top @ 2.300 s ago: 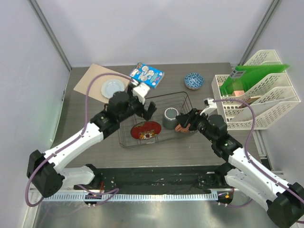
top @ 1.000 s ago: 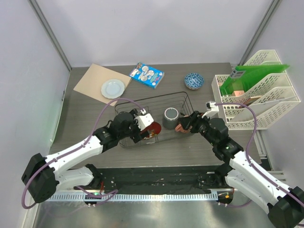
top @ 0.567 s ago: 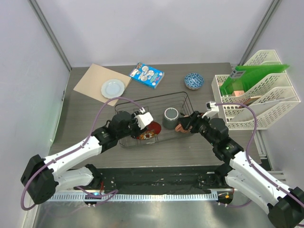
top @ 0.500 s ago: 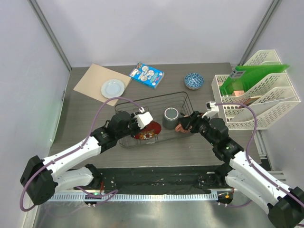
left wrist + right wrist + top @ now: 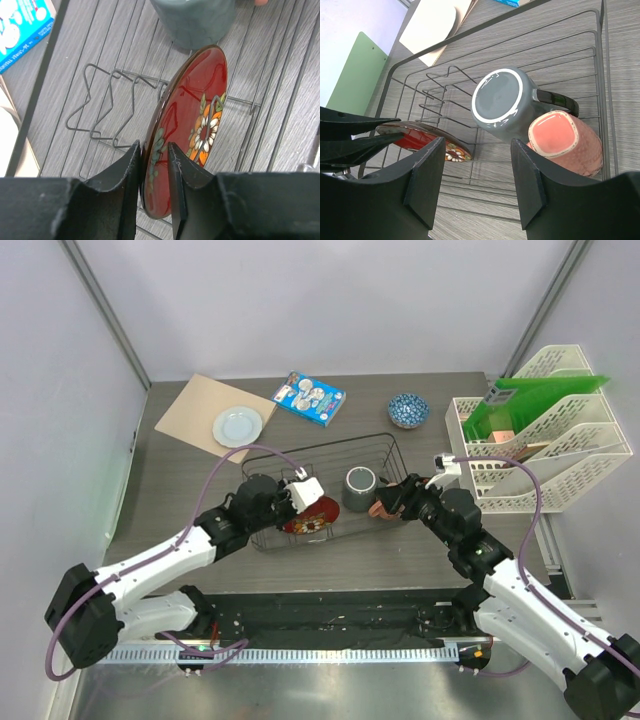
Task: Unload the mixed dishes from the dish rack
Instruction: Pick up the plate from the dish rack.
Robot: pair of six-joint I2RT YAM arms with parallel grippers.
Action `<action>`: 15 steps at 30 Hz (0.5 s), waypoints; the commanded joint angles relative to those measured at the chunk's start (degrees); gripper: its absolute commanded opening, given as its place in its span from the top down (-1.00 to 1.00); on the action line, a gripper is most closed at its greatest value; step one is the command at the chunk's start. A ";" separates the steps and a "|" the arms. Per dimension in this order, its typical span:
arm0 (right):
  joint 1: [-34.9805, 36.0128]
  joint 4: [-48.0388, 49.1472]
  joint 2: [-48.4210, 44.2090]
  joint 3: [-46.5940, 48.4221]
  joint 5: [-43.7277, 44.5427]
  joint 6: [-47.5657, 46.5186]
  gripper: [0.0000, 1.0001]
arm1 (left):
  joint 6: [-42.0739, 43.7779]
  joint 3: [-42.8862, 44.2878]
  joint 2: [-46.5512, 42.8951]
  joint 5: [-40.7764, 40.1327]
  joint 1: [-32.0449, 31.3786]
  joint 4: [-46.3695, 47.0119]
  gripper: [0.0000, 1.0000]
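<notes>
The black wire dish rack (image 5: 330, 443) sits mid-table. Inside it a red patterned plate (image 5: 195, 115) stands tilted on edge, and my left gripper (image 5: 153, 150) is shut on its upper rim, one finger on each face. A dark grey mug (image 5: 497, 100) lies beside a pinkish-brown mug (image 5: 565, 142) at the rack's right end. My right gripper (image 5: 477, 145) hangs open just above and in front of these mugs, touching neither. From overhead the plate (image 5: 318, 515), grey mug (image 5: 359, 488) and pink mug (image 5: 383, 508) show. A blue-and-white bowl (image 5: 408, 410) rests on the table behind the rack.
A blue illustrated packet (image 5: 310, 398) lies behind the rack. A cardboard sheet (image 5: 190, 405) at back left carries a pale plate (image 5: 238, 425). A white file organiser (image 5: 540, 450) with a green folder (image 5: 530, 400) stands at the right edge.
My left gripper came down into the rack and closed on the red plate's rim. The right arm has hardly moved.
</notes>
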 commanded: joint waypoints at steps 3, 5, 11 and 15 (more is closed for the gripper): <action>0.15 2.32 -0.94 -0.17 0.54 0.41 -0.20 | 0.14 0.23 2.38 1.25 -0.38 2.46 0.56; 0.24 2.23 -1.20 -0.26 0.72 0.33 -0.20 | -0.04 0.50 2.30 0.99 -0.38 2.46 0.85; 0.24 2.23 -1.29 -0.26 0.98 0.15 -0.20 | 0.58 3.04 -0.16 -1.12 -1.26 -0.52 0.99; 0.15 2.58 -0.42 0.09 0.63 0.33 -0.20 | 2.59 4.71 -4.54 -4.28 -1.87 -2.01 0.99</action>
